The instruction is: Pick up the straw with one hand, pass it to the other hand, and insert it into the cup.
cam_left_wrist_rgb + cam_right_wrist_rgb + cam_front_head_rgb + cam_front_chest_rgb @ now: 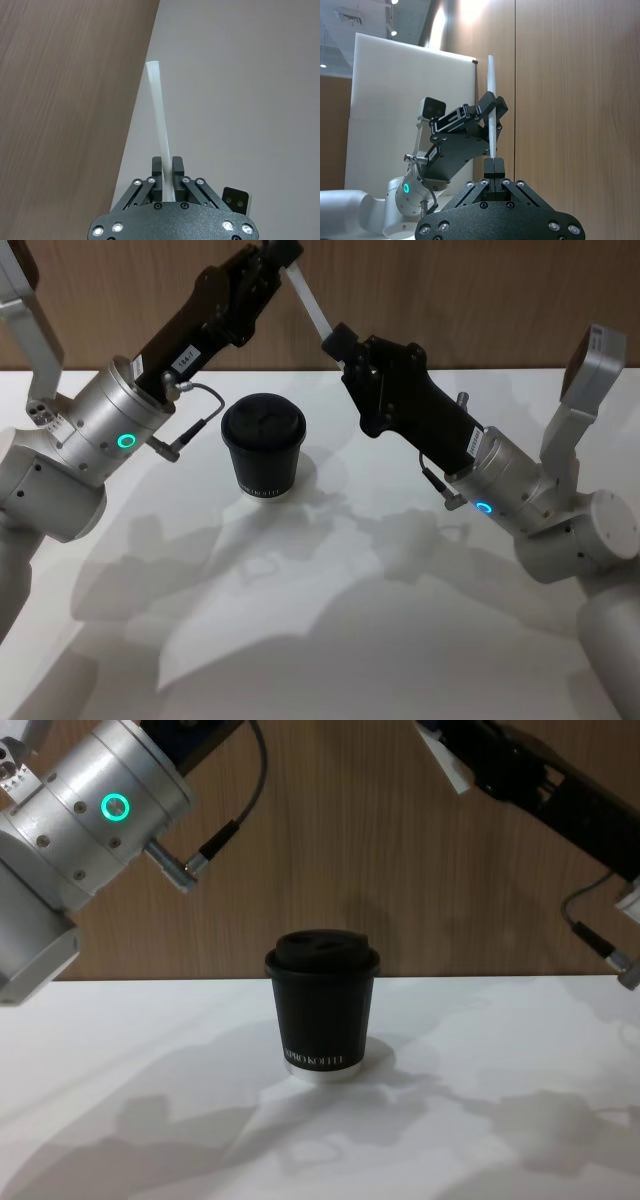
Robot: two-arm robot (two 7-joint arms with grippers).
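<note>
The white straw [308, 305] hangs slanted in the air above and behind the cup, spanning the gap between both grippers. My left gripper [283, 262] is shut on its upper part; in the left wrist view the straw [157, 110] rises from between the closed fingers [156, 167]. Lower down, my right gripper [335, 340] is shut on the straw's bottom end. The right wrist view has the straw [490, 75] running from my right gripper [493, 165] up through the left gripper [490, 107]. The black lidded cup [263, 445] stands upright on the white table [330, 620], below both grippers, and appears as the cup [322, 1010] in the chest view.
A wooden wall [450, 290] stands close behind the table's far edge. A dark cable with a silver plug [185, 435] loops off my left wrist near the cup. The right arm [540, 780] crosses high over the table. Open table lies in front of the cup.
</note>
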